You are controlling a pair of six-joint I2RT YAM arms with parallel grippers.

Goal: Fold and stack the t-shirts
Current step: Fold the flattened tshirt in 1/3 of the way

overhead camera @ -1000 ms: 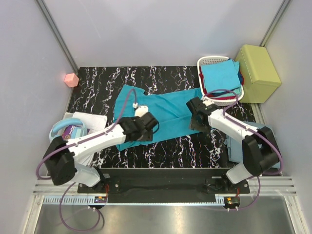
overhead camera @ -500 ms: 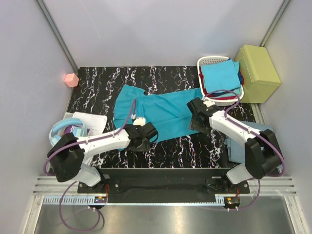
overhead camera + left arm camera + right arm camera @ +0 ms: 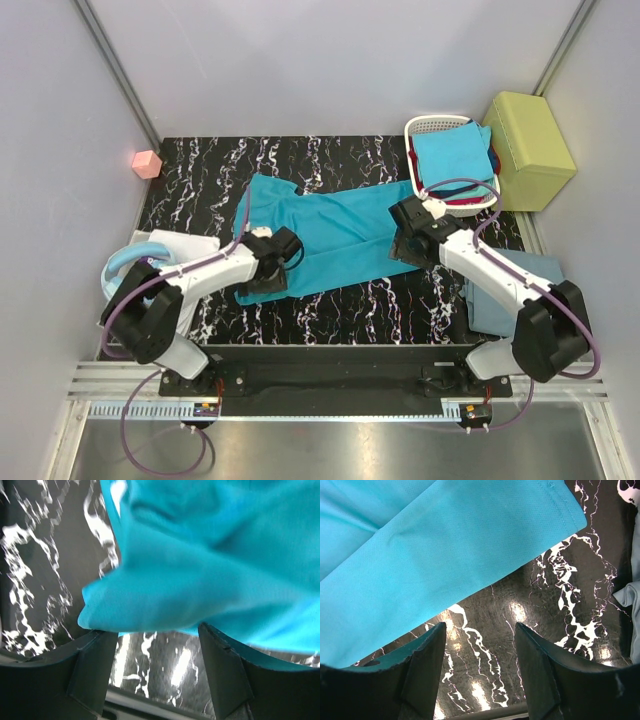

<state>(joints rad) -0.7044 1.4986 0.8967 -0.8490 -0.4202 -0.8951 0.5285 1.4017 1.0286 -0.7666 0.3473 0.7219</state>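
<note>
The teal shirt (image 3: 330, 230) lies spread mid-frame in the top view. It looks light and limp, likely to sag and slide, so it is best pinched at the hem corners. The left gripper (image 3: 157, 635), at the shirt's lower-left corner, and the right gripper (image 3: 479, 630), at its right hem, both gape wide and hold nothing.

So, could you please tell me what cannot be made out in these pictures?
Top view: the left arm covers the near left corner of the teal t-shirt.
Left wrist view: blurred; whether the left tool touches the cloth is unclear.
Top view: the bright blue t-shirt hides how many lie beneath it in the basket.
Grey-blue t-shirt: partly under the right arm in the top view, cut by the right wrist view's edge.
</note>
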